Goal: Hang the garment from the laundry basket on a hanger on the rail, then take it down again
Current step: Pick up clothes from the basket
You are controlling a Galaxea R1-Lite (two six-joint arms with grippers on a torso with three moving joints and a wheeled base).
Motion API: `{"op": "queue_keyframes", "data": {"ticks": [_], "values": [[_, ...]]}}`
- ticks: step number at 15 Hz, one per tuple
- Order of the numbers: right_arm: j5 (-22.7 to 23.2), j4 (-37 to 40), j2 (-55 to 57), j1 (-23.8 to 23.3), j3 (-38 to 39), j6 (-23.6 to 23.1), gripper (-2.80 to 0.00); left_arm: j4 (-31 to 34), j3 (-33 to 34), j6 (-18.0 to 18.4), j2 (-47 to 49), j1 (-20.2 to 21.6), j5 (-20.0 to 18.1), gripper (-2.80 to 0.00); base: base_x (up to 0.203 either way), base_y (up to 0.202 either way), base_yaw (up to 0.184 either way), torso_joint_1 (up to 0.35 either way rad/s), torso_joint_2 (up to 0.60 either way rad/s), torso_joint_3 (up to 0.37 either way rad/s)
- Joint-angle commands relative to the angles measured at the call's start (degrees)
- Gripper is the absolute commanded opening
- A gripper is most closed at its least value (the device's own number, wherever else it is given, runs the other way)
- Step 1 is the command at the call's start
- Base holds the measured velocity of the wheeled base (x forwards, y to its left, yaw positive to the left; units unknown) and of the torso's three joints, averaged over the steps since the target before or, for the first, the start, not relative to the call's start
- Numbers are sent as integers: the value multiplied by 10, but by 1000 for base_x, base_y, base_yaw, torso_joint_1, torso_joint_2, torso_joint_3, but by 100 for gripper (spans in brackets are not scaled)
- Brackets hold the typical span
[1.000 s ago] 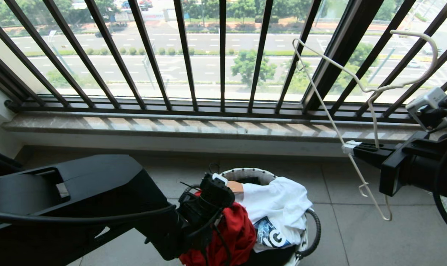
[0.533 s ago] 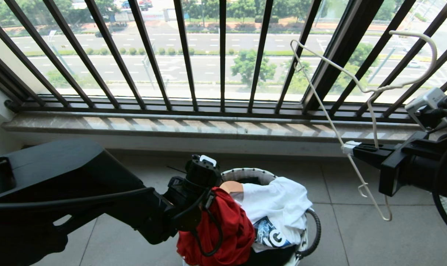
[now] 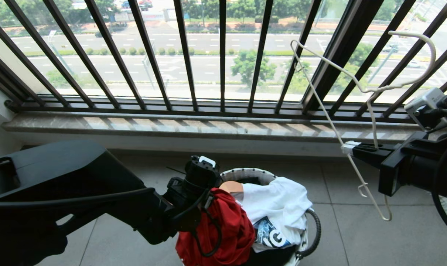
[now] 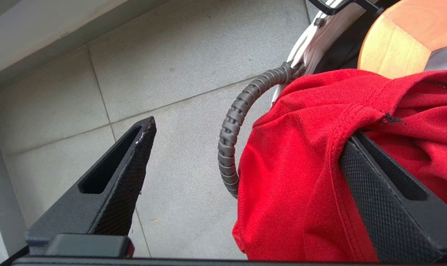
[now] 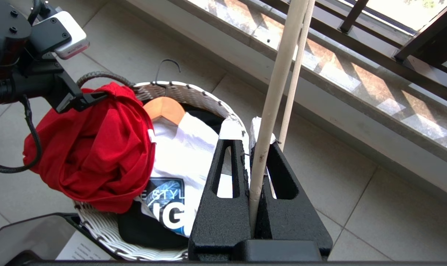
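Both arms are matte black, with blocky angular shells; the left claw [image 4: 245,147] has long tapered fingers [image 4: 123,166], each slotted, with cross-hatched gripping faces; the right claw [image 5: 258,155] is alike, white-padded at the tips; a small white-and-grey camera box sits on each wrist; thin black cables loop alongside.

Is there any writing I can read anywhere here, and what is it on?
"STYL" over large "IG": both cut off by folds, on the dark print of the white T-shirt in the laundry basket.
Printed sheet beside the basket: too small to read.
Nothing else is readable.
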Motion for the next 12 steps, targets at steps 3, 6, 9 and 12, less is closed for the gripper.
{"op": "queue_keyframes", "data": {"ticks": [3, 6, 9, 12], "values": [[1, -1, 1, 0, 0, -1, -280, -3, 0, -2, 21, -2, 2, 0, 0, 0, 0, 0, 0, 0], [1, -1, 1, 0, 0, -1, -280, -35, 2, -2, 43, -11, 2, 0, 0, 0, 0, 0, 0, 0], [1, -1, 1, 0, 0, -1, -280, -62, 2, 2, 56, -11, 2, 0, 0, 0, 0, 0, 0, 0], [1, -1, 1, 0, 0, -1, -280, -63, 2, 7, 45, -10, 3, 0, 0, 0, 0, 0, 0, 0]]}}
